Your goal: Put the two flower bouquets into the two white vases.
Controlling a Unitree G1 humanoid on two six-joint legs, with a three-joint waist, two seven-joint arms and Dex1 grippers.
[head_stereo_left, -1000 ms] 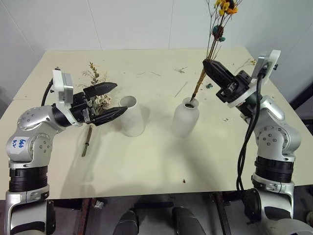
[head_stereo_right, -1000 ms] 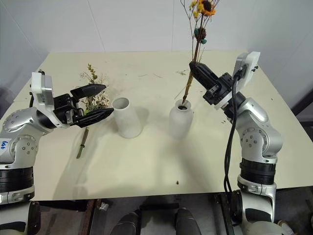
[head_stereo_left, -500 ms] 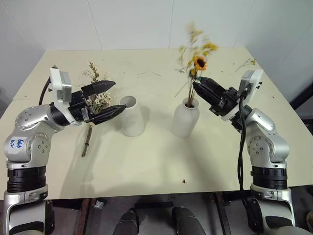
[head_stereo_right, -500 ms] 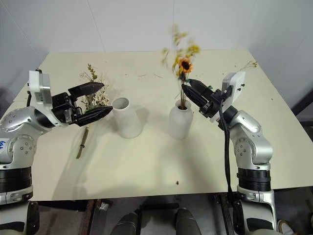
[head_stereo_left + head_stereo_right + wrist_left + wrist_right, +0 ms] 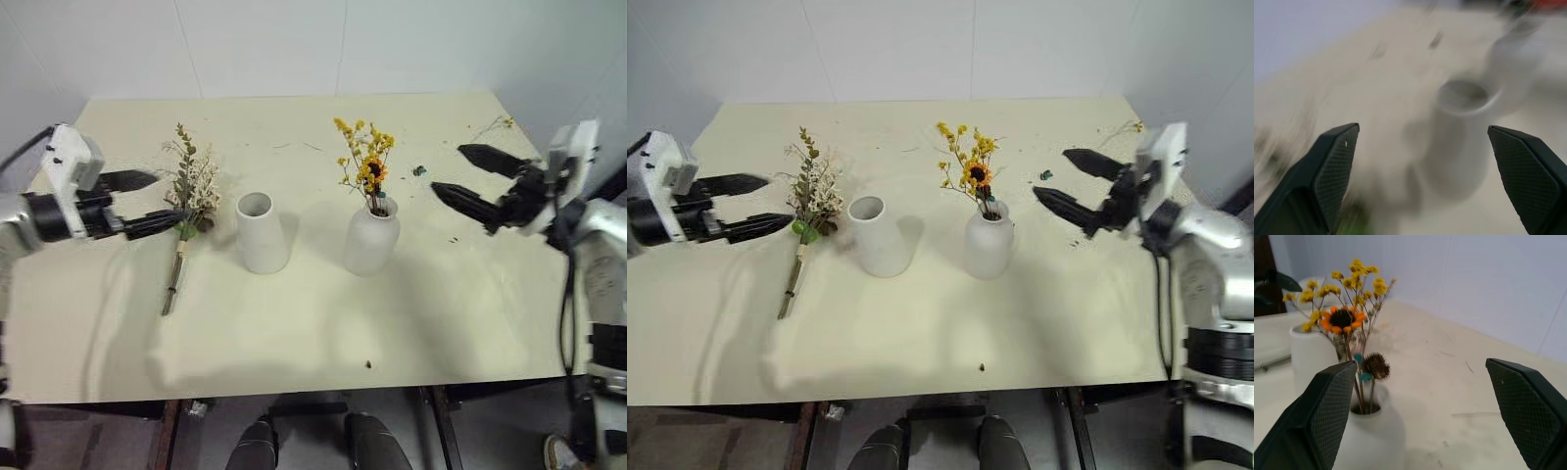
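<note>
White walls back a cream table (image 5: 294,333) set in a corner; toward its middle stand two vases, a wide-mouthed vase (image 5: 262,233), empty, and just to its right a narrow-necked vase (image 5: 370,238) holding the yellow bouquet (image 5: 363,171) upright; the larger bouquet (image 5: 188,201) lies flat on the table toward the left edge, stems pointing to the near edge; the left gripper (image 5: 137,203) hovers by it, jaws spread, empty; the right gripper (image 5: 468,176) hangs near the right edge, jaws spread, holding nothing; loose twigs (image 5: 495,124) litter the far right corner.
</note>
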